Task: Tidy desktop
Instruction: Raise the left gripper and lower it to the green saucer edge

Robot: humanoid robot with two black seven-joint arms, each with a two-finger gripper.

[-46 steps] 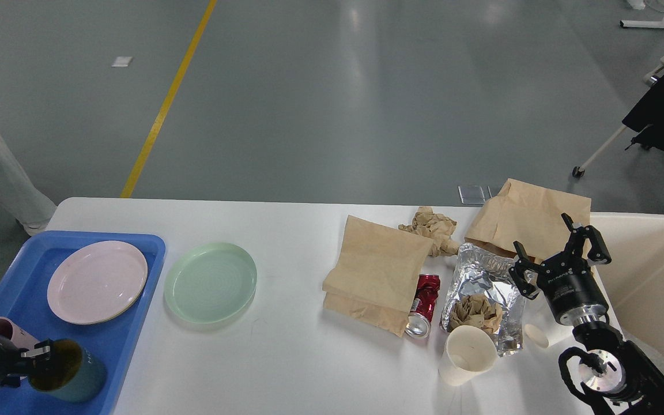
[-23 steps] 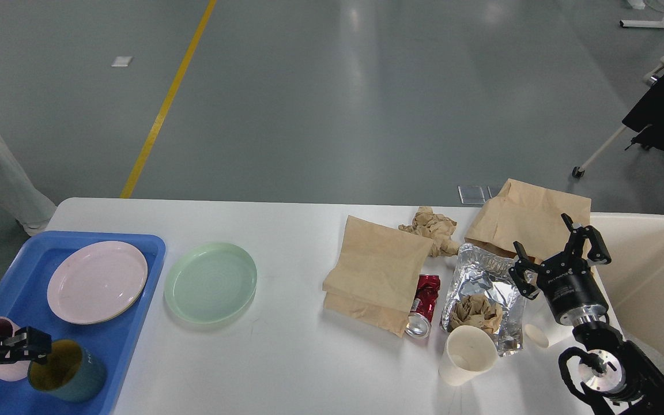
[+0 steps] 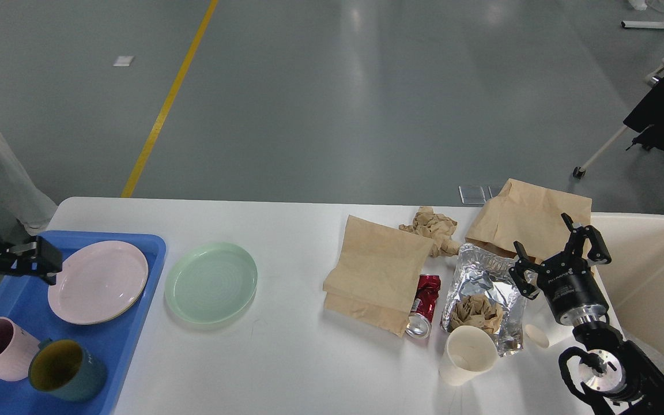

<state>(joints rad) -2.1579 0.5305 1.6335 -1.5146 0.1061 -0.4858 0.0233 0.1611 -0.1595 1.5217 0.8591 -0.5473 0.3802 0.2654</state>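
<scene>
Since a moment ago the left gripper (image 3: 44,262) has let go of the dark teal ceramic mug (image 3: 67,369) and lifted away; it now hovers over the far end of the blue plastic tray (image 3: 136,328), beside the pale pink round plate (image 3: 98,281). I cannot tell whether its jaws are open or closed. The right gripper (image 3: 559,253) hasn't budged, jaws spread wide and empty above the crumpled silver foil wrapper (image 3: 485,276).

The white rectangular desktop (image 3: 286,357) runs across the foreground, litter crowding its right side. The mint green round plate (image 3: 211,281) lies just beside the tray; a careless reach might shove it along rather than lift it. On the right, a grab at the foil could tip the white paper cup (image 3: 467,354) or roll the crushed red drinks can (image 3: 422,305).
</scene>
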